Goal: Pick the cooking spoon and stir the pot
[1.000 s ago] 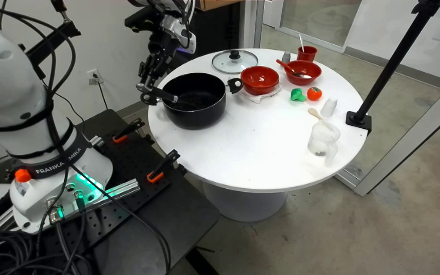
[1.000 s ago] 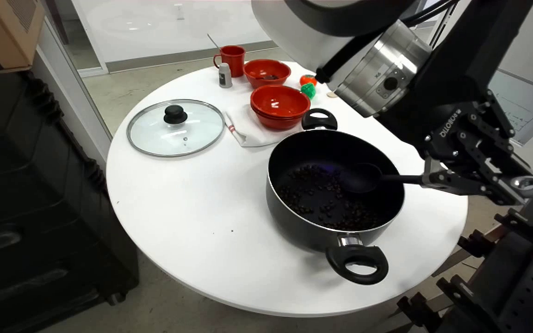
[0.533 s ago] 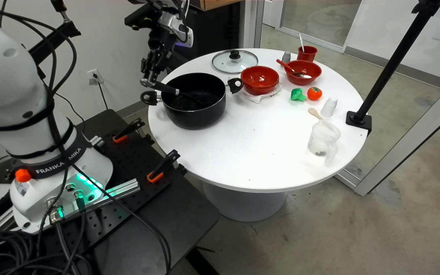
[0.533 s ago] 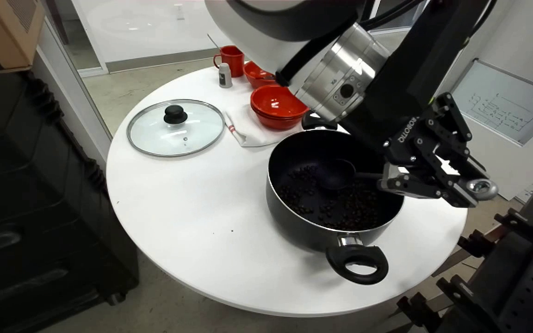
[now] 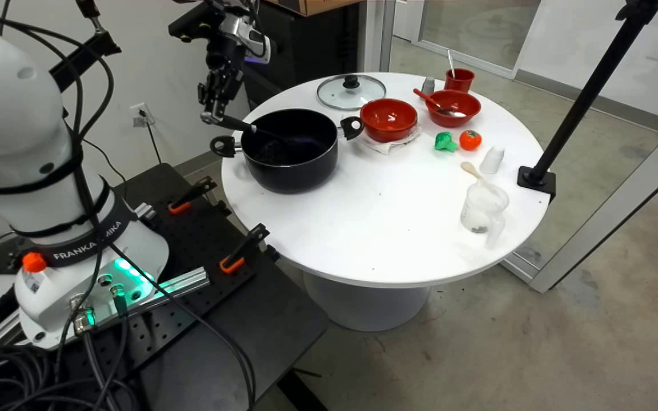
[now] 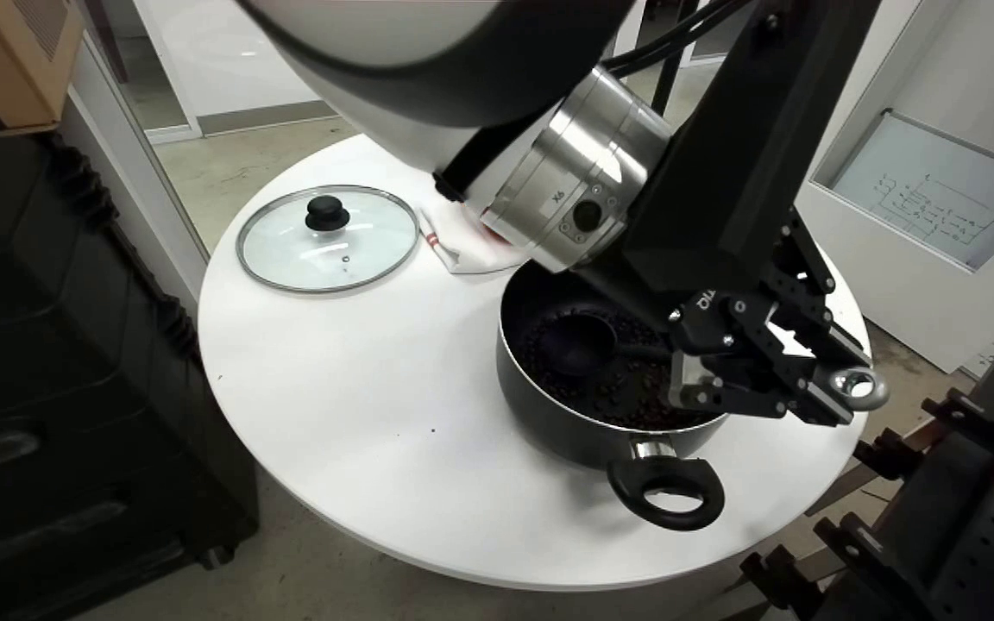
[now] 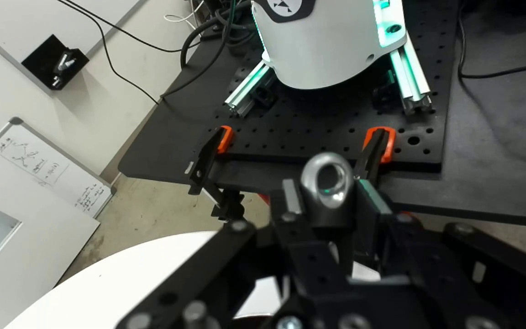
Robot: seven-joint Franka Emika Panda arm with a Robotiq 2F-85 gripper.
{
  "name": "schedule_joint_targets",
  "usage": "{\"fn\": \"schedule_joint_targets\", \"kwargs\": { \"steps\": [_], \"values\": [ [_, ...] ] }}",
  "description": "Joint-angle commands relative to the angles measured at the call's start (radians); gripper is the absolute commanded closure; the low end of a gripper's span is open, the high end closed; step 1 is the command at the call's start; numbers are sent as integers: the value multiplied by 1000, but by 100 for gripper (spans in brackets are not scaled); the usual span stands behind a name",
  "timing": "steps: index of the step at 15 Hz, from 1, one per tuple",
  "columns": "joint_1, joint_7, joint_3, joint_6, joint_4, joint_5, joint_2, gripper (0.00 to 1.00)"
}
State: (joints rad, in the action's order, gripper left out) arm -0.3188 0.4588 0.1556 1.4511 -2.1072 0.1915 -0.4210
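The black, round-headed cooking spoon (image 6: 577,345) has shifted inside the pot (image 6: 579,444); I have the jaws clamped on its silver-looped handle (image 7: 329,214).

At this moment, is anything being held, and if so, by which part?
The gripper holds the black cooking spoon by its handle, close to the silver loop at the end.

Prob. a robotics lab: arm base (image 5: 143,245) on perf. plate (image 7: 308,139), whiteboards (image 7: 50,168) w/ handwritten diagrams, concrete flr (image 5: 506,348)
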Motion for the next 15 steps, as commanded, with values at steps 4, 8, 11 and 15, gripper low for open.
{"fn": "schedule_joint_targets", "kwargs": {
  "steps": [4,8,11,15],
  "values": [
    [-36,-41,48,6,-82,3,40,92],
    [-28,-59,57,-4,-155,-3,64,92],
    [-9,-63,44,-10,-190,-7,76,92],
    [28,-57,14,-13,-209,-7,83,92]
  ]
}}
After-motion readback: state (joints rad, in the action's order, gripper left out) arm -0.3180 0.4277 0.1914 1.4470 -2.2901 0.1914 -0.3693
